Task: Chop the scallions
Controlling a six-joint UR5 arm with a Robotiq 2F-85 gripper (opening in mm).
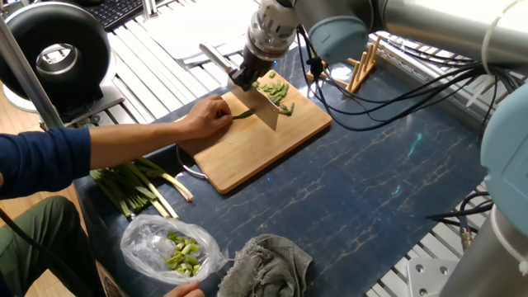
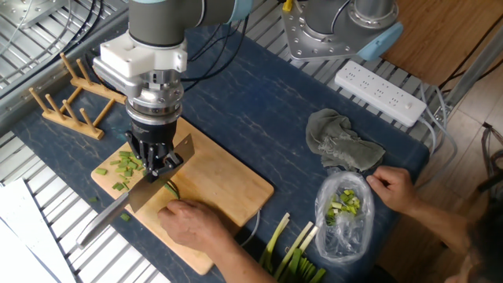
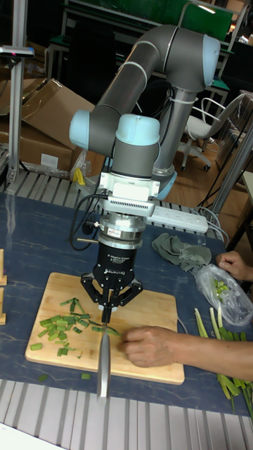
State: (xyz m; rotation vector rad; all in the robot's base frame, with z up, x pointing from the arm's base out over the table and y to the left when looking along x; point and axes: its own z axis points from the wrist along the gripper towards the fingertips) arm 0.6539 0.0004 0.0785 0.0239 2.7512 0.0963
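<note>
A slender green scallion stalk lies on the wooden cutting board. A person's hand pins its end. My gripper is shut on a knife, gripping it where blade meets handle. The blade's edge is down on the board at the stalk's free end. Short cut scallion bits are piled on the board beyond the blade.
A thicker bundle of stalks with white bases lies beside the board. A second hand holds a clear bag of pale chunks next to a grey cloth. A wooden rack and a power strip stand at the table's edges.
</note>
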